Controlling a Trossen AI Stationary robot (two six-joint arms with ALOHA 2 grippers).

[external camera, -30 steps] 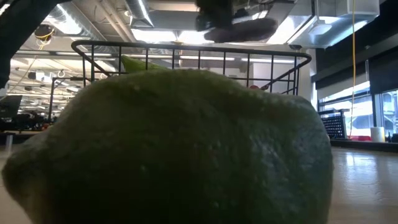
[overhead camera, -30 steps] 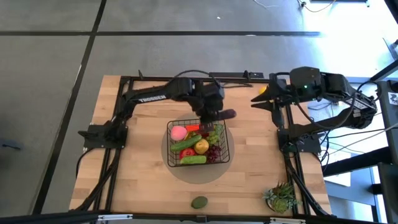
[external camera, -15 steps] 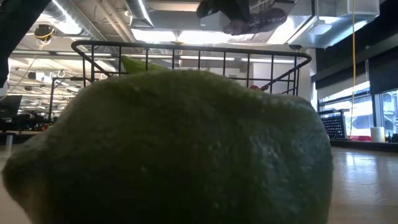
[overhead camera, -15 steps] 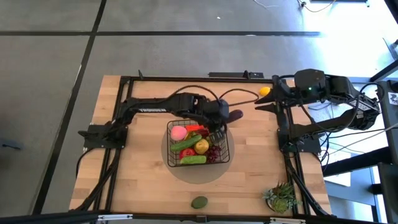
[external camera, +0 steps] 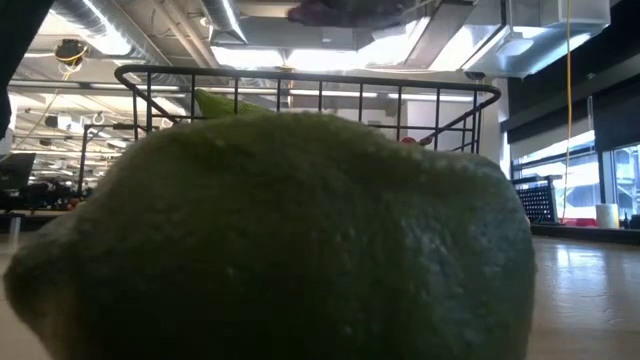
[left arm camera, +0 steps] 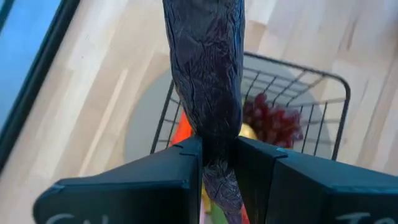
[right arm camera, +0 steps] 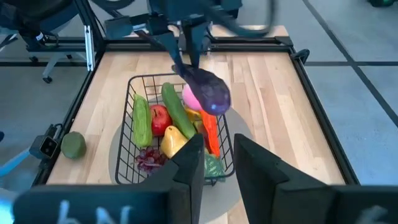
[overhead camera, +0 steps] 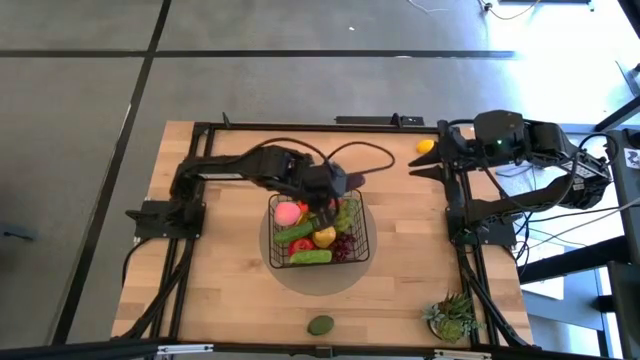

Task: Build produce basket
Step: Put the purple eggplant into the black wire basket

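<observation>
The black wire basket (overhead camera: pixel 318 232) stands mid-table on a grey round mat and holds a pink peach (overhead camera: pixel 288 212), a yellow pear, cucumbers, a tomato, a chilli and dark red grapes (left arm camera: pixel 273 118). My left gripper (left arm camera: pixel 217 155) hovers over the basket's far side, shut on the purple eggplant (right arm camera: pixel 210 93). In the high view the arm hides part of the eggplant. My right gripper (right arm camera: pixel 213 163) waits open at the far right, near a loose lemon (overhead camera: pixel 425 147). My left gripper pinches the eggplant's narrow end (left arm camera: pixel 214 134) between its two fingers (left arm camera: pixel 186 155). They come at it from above, slanting down. The eggplant hangs tilted below them, thick end (right arm camera: pixel 214 98) lowest, clear above the basket's contents.
A green lime (overhead camera: pixel 320 325) lies near the table's front edge and fills the low view (external camera: pixel 280 240). A spiky potted plant (overhead camera: pixel 452 315) stands at the near right corner. Bare wood lies left and right of the basket.
My left gripper has carried the eggplant from beyond the basket's far right corner toward the table's left, to above the basket, and has turned on the way. The eggplant, which stuck out to the right, still does.
</observation>
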